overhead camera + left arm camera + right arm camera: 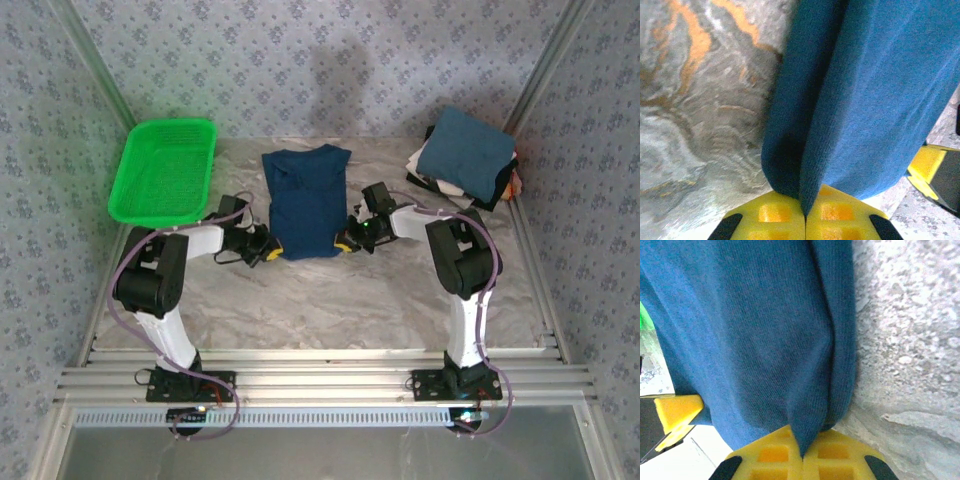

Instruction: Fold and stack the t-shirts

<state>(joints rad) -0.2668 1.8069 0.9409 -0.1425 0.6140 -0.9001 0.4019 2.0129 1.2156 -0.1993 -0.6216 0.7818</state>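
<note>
While your arms bend inward, left gripper (805, 214) and right gripper (802, 456) sit clamped closed on navy t-shirt (305, 200) near hem

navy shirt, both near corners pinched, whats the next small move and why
Probably lift both corners together and carry them toward the far edge: left jaws and right jaws are shut on the navy shirt, which lies long, needing a crosswise fold.

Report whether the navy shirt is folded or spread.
Folded lengthwise: the navy shirt is a narrow strip, no sleeves sticking out.
</note>
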